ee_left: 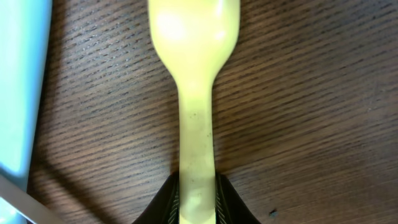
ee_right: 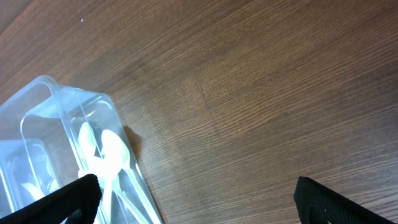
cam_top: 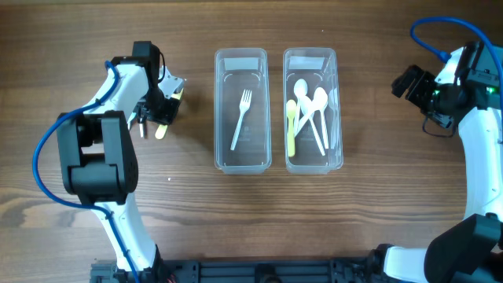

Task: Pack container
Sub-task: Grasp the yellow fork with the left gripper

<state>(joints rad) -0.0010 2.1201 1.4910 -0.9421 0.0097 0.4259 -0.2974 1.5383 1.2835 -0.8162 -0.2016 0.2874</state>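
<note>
Near the table's left edge the left gripper (ee_left: 198, 198) clamps one yellow utensil (ee_left: 196, 93), two containers (cam_top: 221, 110) hold one fork (cam_top: 241, 118) and about four spoons (cam_top: 320, 97), and the right gripper (ee_right: 199, 202) is spread empty.

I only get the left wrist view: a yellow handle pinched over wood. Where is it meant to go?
Observer: Overhead shows two clear bins to the right of the left end effector; the nearer bin holds one white fork.
Visitor: And the farther one?
Observer: The farther bin holds several spoons, mostly white, one yellow like your yellow utensil.
Visitor: Is the other arm busy?
Observer: No, the right end effector hangs open and empty beyond the bins.
</note>
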